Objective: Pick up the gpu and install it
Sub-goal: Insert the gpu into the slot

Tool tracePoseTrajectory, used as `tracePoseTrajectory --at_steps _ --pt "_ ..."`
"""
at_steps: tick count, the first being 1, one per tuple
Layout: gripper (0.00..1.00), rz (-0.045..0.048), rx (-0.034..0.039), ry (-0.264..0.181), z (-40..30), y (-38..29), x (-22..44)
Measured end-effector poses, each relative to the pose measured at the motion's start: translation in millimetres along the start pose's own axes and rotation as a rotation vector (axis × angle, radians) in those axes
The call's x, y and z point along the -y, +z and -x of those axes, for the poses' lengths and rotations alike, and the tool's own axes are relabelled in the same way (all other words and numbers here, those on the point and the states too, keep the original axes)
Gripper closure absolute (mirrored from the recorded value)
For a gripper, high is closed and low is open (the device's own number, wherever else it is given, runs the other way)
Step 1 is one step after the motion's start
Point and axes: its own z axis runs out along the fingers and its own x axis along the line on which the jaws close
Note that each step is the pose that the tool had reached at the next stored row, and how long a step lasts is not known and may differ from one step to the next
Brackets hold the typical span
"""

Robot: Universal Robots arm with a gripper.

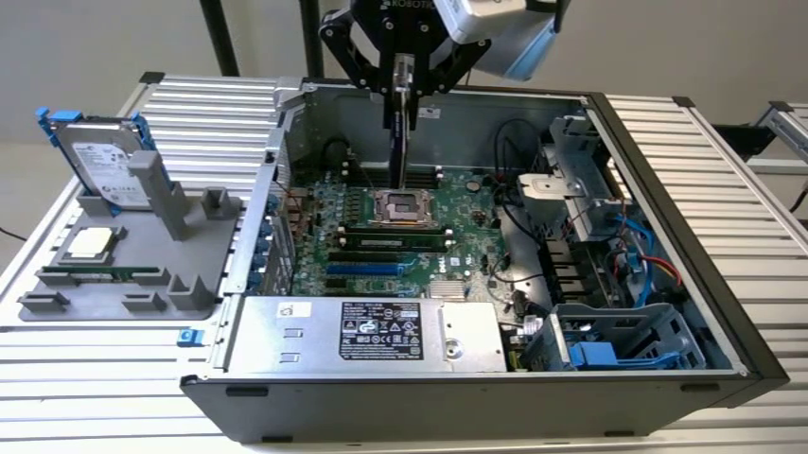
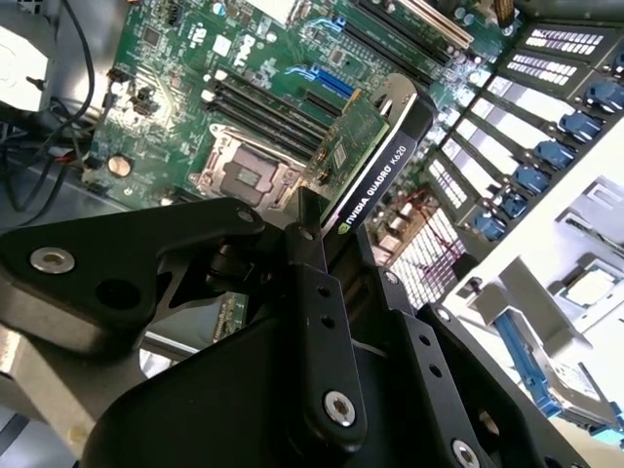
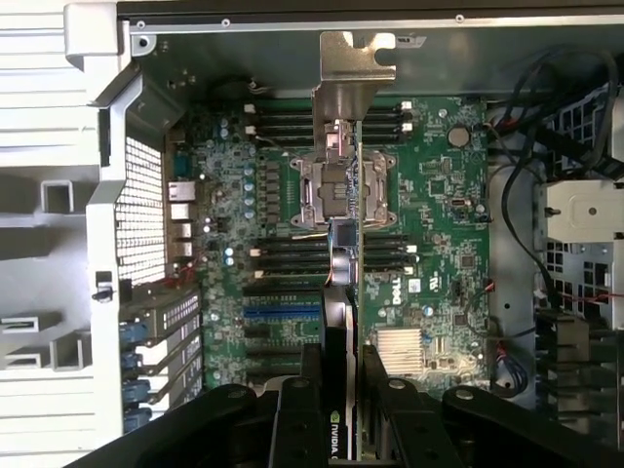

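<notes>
The fingers (image 3: pixel 388 414) are closed near the middle of the gpu (image 1: pixel 399 142), with green board and black shroud between them. The card is held level, bracket (image 3: pixel 356 78) at the far end, over the motherboard (image 1: pixel 378 248) socket area inside the case (image 1: pixel 669 189). This likely keeps it clear of components. The arm (image 1: pixel 505 28) stands above, tool pointing straight down.
</notes>
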Motion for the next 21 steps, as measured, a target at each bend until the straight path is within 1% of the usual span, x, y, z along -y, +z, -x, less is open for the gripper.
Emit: tracePoseTrajectory --at_steps 7,13,21 --pt "1.00 0.0004 -0.0010 -0.024 0.0 0.0 0.0" --pt "1.00 0.0004 -0.0010 -0.025 0.0 0.0 0.0" --pt "1.00 0.0008 -0.0015 -0.039 0.0 0.1 0.1"
